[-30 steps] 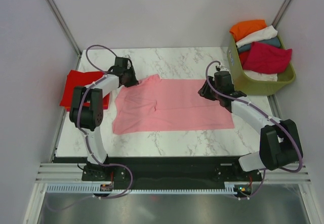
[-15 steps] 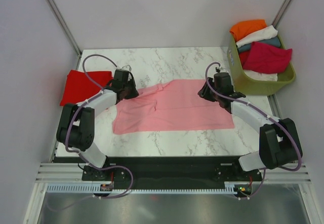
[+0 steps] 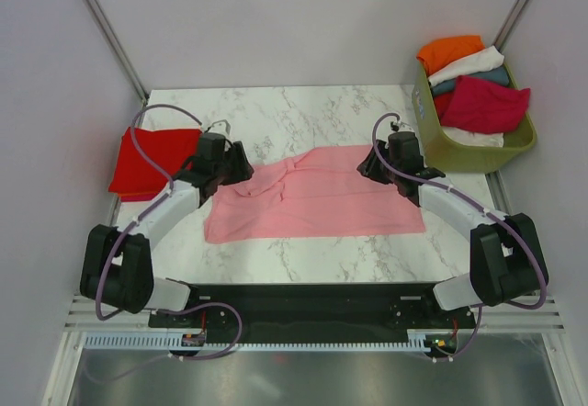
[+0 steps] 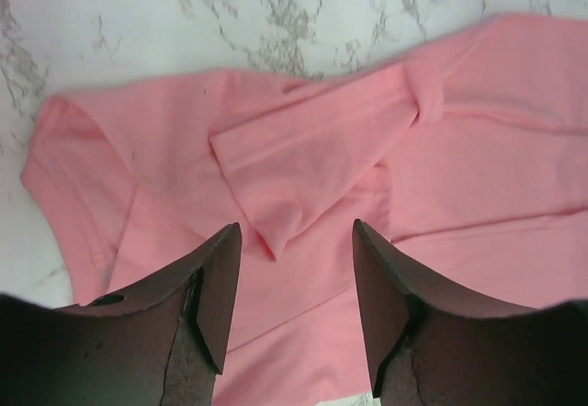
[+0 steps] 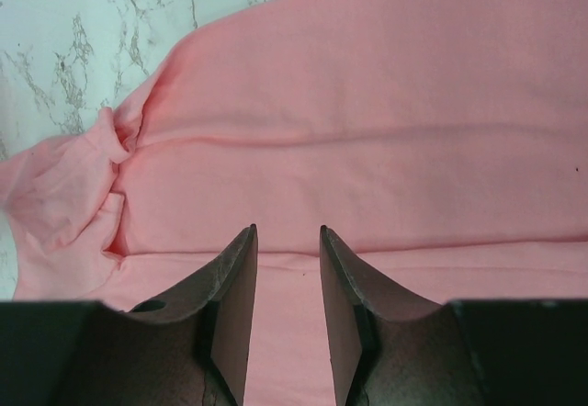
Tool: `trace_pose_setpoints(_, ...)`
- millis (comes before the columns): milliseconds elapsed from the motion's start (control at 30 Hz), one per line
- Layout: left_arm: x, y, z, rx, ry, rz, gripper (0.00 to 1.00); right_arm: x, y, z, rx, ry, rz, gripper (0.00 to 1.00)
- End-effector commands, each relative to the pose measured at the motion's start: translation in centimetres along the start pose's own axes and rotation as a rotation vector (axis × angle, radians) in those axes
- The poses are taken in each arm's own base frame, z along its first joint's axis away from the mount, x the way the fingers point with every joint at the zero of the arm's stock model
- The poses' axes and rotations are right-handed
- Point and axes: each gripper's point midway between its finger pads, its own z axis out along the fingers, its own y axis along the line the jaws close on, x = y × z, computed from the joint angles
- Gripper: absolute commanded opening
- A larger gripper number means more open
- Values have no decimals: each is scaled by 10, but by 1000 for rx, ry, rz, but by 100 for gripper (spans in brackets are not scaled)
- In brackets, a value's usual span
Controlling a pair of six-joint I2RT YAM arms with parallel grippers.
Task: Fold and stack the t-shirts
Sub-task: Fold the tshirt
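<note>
**mossy_k:** ok so where's everything sitting? start big.

**tbolt:** Marble table (image 3: 312,112) takes up most of the top view. The pink t-shirt (image 3: 322,204) is spread flat across the middle of it, long side running left to right, with a few wrinkles near its left end. The olive-green basket (image 3: 459,153) is off the far right corner, close beside the pink one. It's heaped with an orange tee (image 3: 450,52) on top, then a white tee (image 3: 469,64), a bit of a teal tee (image 3: 501,77) and a crimson tee (image 3: 487,103) draped at the front.

**mossy_k:** and the red one?

**tbolt:** The red t-shirt (image 3: 129,172) is folded flat at the left edge of the table, near the pink shirt but not touching it.

**mossy_k:** claws?

**tbolt:** The left claw (image 3: 241,169) is over the far left corner of the pink shirt. In the wrist view its fingers are spread with nothing pinched between them. The sleeve (image 4: 312,158) lies folded inward on the shirt body just beyond the tips. The right claw (image 3: 367,167) is over the far edge toward the right end. Its fingers are parted too, with a narrower gap, and you can see flat pink cloth straight through it. So neither one has hold of anything.
</note>
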Motion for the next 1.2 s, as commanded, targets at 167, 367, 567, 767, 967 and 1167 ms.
trace_pose_setpoints(167,-66,-1,42,-127,-34,66,57,2,3,3,-31,-6,5,41)
trace_pose_setpoints(367,-60,7,65,-189,59,99,51,1,2,2,-27,-12,1,41)
trace_pose_setpoints(567,-21,20,67,-201,141,84,48,6,1,5,-25,1,7,41)
trace_pose_setpoints(767,-2,26,80,-203,185,75,47,5,3,8,-38,-7,9,41)
trace_pose_setpoints(967,5,32,89,-235,203,74,45,5,2,8,-32,-9,9,41)
trace_pose_setpoints(1167,11,37,91,-251,217,68,39,3,2,6,-33,-12,7,41)
